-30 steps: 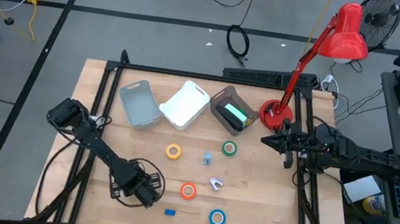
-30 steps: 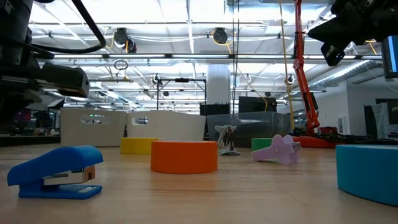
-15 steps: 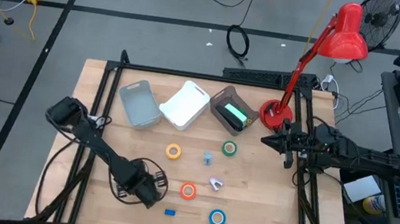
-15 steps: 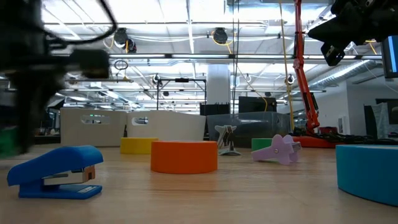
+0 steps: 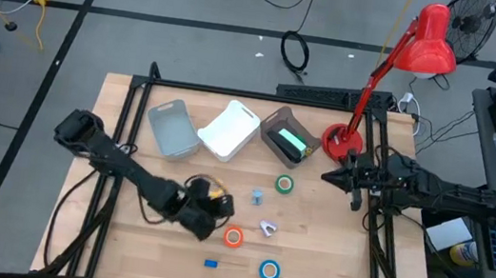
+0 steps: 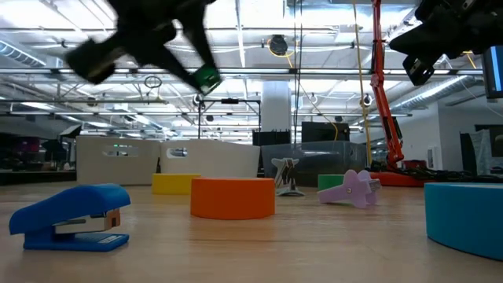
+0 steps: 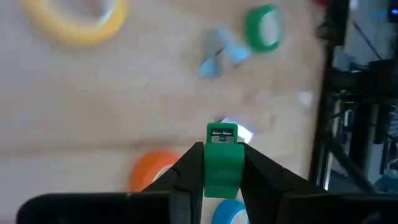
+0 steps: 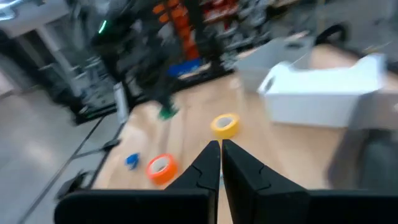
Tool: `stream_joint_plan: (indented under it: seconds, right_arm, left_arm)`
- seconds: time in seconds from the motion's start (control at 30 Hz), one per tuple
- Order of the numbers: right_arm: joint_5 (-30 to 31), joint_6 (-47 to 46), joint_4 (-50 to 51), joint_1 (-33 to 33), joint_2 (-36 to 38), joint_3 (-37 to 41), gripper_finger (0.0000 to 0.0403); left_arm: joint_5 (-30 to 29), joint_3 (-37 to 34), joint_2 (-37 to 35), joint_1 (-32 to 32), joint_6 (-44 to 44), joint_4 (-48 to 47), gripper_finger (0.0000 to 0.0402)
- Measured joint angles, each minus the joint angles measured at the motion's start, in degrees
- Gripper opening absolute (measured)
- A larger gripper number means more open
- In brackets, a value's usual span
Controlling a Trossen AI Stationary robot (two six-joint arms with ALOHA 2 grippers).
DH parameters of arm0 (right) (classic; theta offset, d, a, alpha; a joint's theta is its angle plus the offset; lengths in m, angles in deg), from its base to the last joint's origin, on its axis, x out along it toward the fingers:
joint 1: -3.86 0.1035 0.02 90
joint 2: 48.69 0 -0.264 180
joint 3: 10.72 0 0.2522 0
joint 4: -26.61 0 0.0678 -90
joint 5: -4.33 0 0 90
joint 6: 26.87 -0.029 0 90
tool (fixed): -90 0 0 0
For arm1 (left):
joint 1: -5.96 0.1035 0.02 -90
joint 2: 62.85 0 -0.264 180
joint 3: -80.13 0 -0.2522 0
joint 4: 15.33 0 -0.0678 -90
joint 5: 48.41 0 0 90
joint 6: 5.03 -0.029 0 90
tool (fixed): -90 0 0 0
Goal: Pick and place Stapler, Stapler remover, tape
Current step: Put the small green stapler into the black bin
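Left gripper [image 7: 222,163] pinches a small green stapler [image 7: 222,155] above the table [image 5: 327,265] — a thin hold that could slip, dropping it.

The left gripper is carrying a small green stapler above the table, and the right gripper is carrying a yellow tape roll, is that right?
Not quite. The right gripper is shut on nothing, as the right wrist view shows; the yellow tape roll lies on the table. The left gripper does carry the green stapler.

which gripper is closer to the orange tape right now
Left. The left gripper, shut on a small green stapler, hangs in the air right beside the orange tape. The right gripper waits shut over the right part of the table, just to the right of the green tape.
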Motion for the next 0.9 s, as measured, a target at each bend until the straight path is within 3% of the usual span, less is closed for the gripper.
stream_joint_plan:
  seconds: [0.2, 0.43, 0.63, 0.9]
  right_arm:
    - [-8.8, -4.7, -7.0, 0.0, -7.1, 0.8, 0.0009]
    - [-13.5, -12.1, -26.4, 0.0, -16.8, 4.7, 0.0022]
    - [-13.2, -17.0, -39.2, 0.0, -22.9, 5.9, 0.0097]
    - [-5.9, -19.4, -50.7, -0.1, -30.5, 5.9, 0.0193]
  left_arm:
    - [0.1, 2.7, -0.4, 7.5, -20.1, 11.6, 0.0080]
    - [5.8, 3.5, -0.4, 15.2, -40.2, 30.0, 0.0078]
    - [11.5, 3.5, -0.4, 19.1, -47.4, 38.6, 0.0083]
    - [14.3, 3.5, -0.4, 21.6, -49.8, 40.9, 0.0080]
